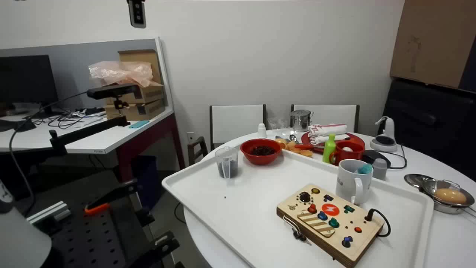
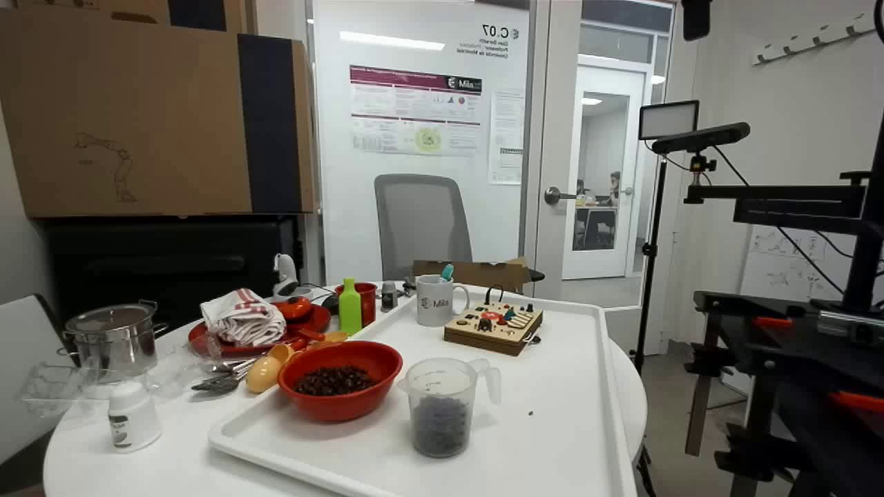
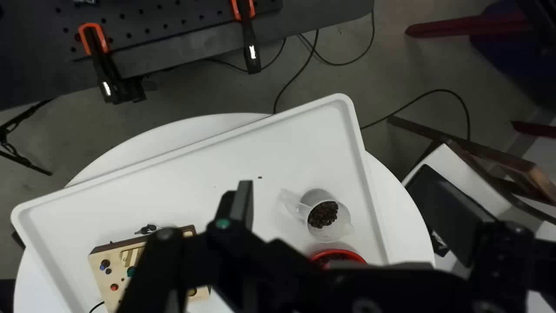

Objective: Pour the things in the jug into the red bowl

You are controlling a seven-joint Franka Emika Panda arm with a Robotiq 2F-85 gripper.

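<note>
The jug is a small clear plastic cup with a handle and spout. It stands upright on the white tray and is partly filled with dark bean-like pieces; it also shows in an exterior view and the wrist view. The red bowl stands beside the jug with dark pieces inside, seen also in an exterior view. In the wrist view the bowl is mostly hidden behind the gripper. My gripper is open and empty, high above the tray. Part of it shows at the top edge in an exterior view.
The white tray also holds a wooden button box and a white mug. Behind the tray are a green bottle, a red plate with towels, a metal pot and a white shaker.
</note>
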